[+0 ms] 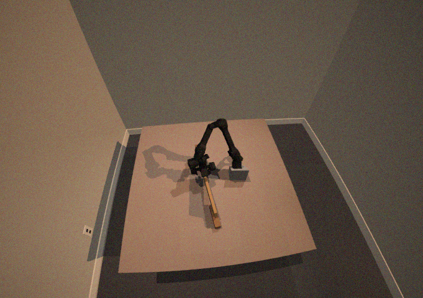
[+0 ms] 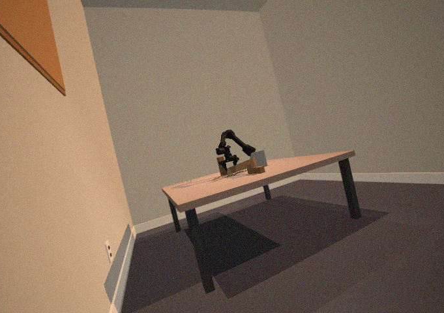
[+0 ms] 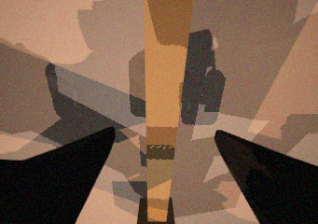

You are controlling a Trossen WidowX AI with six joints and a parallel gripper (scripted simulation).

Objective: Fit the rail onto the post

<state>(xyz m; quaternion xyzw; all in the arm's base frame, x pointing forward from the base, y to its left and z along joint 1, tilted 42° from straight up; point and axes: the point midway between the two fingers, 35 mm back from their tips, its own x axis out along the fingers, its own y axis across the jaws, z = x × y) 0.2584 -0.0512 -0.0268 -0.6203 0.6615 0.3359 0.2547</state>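
The wooden rail (image 1: 210, 195) (image 2: 243, 165) (image 3: 167, 75) slopes from the low footboard block (image 1: 217, 223) (image 2: 256, 169) down toward the table before the post (image 2: 220, 160) (image 3: 142, 216). The post stands upright, mostly behind the arm in the top view. The rail's near end shows at the post at the bottom of the wrist view; any gap there is unclear. The pegs and holes cannot be made out. My gripper (image 1: 204, 174) (image 2: 229, 165) (image 3: 165, 133) is open and empty, pointing down low over the near part of the rail, with one finger to either side of it in the wrist view.
The arm's base stands on a grey block (image 1: 238, 173) (image 2: 259, 158) beside the rail on the tabletop (image 1: 261, 225) (image 2: 303, 162). The arm arches up from it, and its shadows fall across the table and around the rail.
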